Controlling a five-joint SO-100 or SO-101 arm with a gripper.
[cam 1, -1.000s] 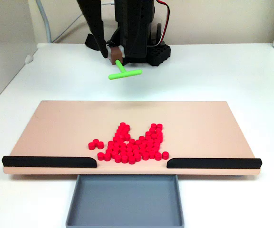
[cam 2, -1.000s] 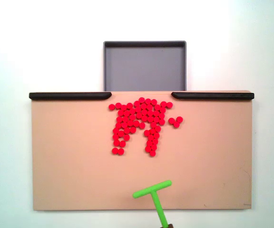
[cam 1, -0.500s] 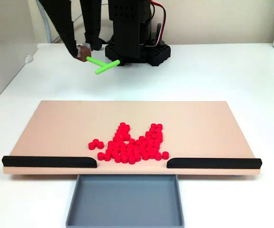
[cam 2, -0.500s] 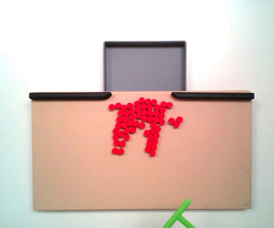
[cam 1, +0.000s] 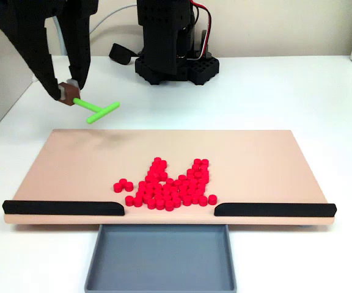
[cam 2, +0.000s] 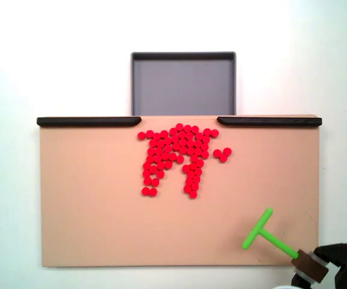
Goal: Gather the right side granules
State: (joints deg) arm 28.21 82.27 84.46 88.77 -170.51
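Table: white top under a tan board (cam 1: 72, 159), with a grey tray (cam 1: 161, 256) at the board's near edge in a fixed view and at its far edge in the one from above (cam 2: 182, 84).
Rails: two black strips (cam 1: 63, 207) along the tray-side edge, a gap between them in line with the tray.
Granules: red pile (cam 1: 167, 186) on the board by the gap, just short of the rails; from above (cam 2: 176, 156) it reads as two columns trailing away from the gap, with a small clump of three apart to the right.
My gripper: (cam 1: 66, 93) above the table off the board's far left corner in the front view; from above (cam 2: 309, 268) it sits at the lower right corner, just off the board.
My fingers: pinched on a brown block that carries the green T-tool (cam 1: 96, 108); the tool (cam 2: 264, 232) is well apart from the granules.
Since half a second ago: I have swung further left in the front view; the T-bar has come from the board's bottom edge near the middle to over its lower right corner from above. The granules have not shifted.
Front view alone: my black arm and base (cam 1: 173, 43) and a faint shadow of the tool on the board.
Top view alone: the tool's crossbar lying over the board.
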